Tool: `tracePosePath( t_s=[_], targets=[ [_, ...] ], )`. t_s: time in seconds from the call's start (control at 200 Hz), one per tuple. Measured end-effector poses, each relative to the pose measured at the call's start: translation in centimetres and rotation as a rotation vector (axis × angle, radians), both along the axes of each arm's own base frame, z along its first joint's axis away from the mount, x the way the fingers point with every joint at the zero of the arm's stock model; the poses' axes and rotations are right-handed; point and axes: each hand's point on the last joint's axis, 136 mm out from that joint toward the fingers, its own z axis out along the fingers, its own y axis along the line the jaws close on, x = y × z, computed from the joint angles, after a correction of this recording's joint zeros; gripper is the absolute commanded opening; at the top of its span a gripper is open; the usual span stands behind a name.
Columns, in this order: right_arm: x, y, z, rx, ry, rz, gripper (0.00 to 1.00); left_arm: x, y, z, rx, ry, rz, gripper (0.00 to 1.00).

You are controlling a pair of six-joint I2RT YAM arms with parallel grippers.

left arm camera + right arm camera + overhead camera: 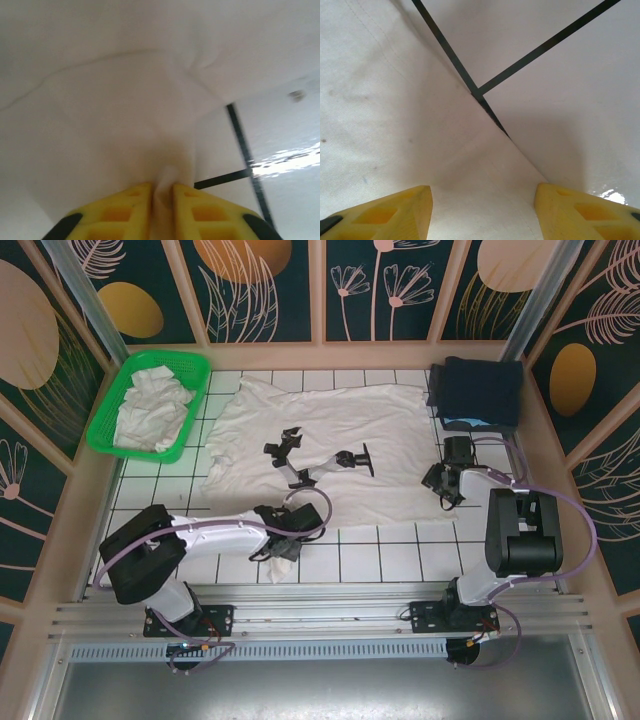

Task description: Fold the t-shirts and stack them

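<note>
Left gripper [161,192] clamped on shirt [380,420] – right gripper [482,210] gaping, empty.
Shirt spread mid-table; pinch at near-left corner looks thin — lifting could slip it, and a one-sided pull would skew the fold.

Bench [380,560]: white tiled surface with dark grid lines. Far left corner: a rectangular green plastic mesh basket [196,405] stands on it, holding crumpled white cloth shirts [150,405]. Centre: a plain white wrinkled t-shirt [385,430] lies spread flat across several tiles. Far right corner: a folded pile of dark navy cloth [478,390].
</note>
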Motion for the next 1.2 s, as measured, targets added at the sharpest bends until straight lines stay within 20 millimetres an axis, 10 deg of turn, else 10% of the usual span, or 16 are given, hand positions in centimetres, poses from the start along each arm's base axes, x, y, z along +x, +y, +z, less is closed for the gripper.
tracePosePath(
  t_s=[0.215, 0.53, 0.691, 0.956, 1.196],
  targets=[
    [-0.1, -0.3, 0.0, -0.006, 0.003, 0.002, 0.58, 0.0, 1.1, 2.2, -0.011, -0.046, 0.009, 0.0],
    [-0.4, -0.5, 0.1, -0.009, 0.011, 0.003, 0.58, 1.6, 0.3, 12.2, -0.441, -0.255, 0.047, 0.0],
    [-0.6, -0.5, 0.2, -0.009, 0.019, 0.002, 0.58, 1.6, 2.3, 8.7, -0.402, -0.208, 0.106, 0.56],
    [-0.8, 0.3, 1.3, -0.011, -0.001, 0.024, 0.58, 1.9, 3.9, 4.3, -0.271, -0.128, 0.176, 0.55],
    [-0.8, 7.6, 1.5, 0.026, -0.025, 0.21, 0.58, 5.5, 8.6, 3.4, -0.291, -0.201, 0.38, 0.55]
  ],
)
